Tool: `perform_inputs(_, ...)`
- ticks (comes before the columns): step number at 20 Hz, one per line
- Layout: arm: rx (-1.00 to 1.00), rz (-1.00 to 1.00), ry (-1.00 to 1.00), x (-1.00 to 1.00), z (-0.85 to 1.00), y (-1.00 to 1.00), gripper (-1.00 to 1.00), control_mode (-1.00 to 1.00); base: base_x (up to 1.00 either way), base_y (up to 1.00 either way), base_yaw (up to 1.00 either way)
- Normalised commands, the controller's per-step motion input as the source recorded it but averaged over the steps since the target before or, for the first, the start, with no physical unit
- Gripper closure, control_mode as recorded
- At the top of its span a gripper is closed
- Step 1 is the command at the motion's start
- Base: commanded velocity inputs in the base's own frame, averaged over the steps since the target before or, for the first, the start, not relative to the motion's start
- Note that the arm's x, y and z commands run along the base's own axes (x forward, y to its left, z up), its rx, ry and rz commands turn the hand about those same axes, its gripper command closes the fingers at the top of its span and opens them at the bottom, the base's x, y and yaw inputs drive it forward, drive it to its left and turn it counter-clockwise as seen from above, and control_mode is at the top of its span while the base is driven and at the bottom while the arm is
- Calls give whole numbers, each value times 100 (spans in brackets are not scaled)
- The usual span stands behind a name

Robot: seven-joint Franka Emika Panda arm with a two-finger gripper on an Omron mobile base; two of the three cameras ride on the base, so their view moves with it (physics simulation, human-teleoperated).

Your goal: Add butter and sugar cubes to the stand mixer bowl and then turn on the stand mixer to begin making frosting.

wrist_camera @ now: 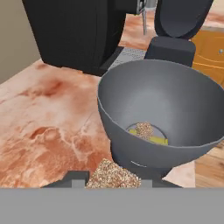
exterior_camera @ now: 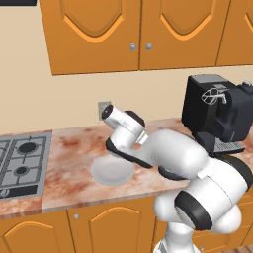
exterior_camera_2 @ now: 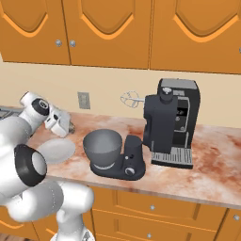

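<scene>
In the left base view, the arm hides the bowl and part of the mixer (exterior_camera: 232,111) at right. In the hand view, the lower edge cuts the near cube (wrist_camera: 113,176), and the bowl's (wrist_camera: 175,100) rim hides part of the butter (wrist_camera: 154,139) beside the other cube (wrist_camera: 144,129).

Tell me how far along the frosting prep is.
Done: butter and one sugar cube lie in the stand mixer bowl. In hand: the jaws hold the second sugar cube, short of the bowl. Left: drop it in, then switch on the stand mixer.
</scene>
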Motion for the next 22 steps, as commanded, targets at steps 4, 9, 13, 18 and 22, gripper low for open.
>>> perform_inputs(4,0,16,0,-19,54,-21,100,-100,0,0,0)
perform_inputs(9,1,18,0,-8,3,-49,100,-100,0,0,0)
perform_inputs(13,8,17,0,0,0,-67,100,-100,0,0,0)
perform_inputs(18,18,16,0,0,0,-68,100,-100,0,0,0)
perform_inputs(22,22,13,7,0,4,-38,100,-100,0,0,0)
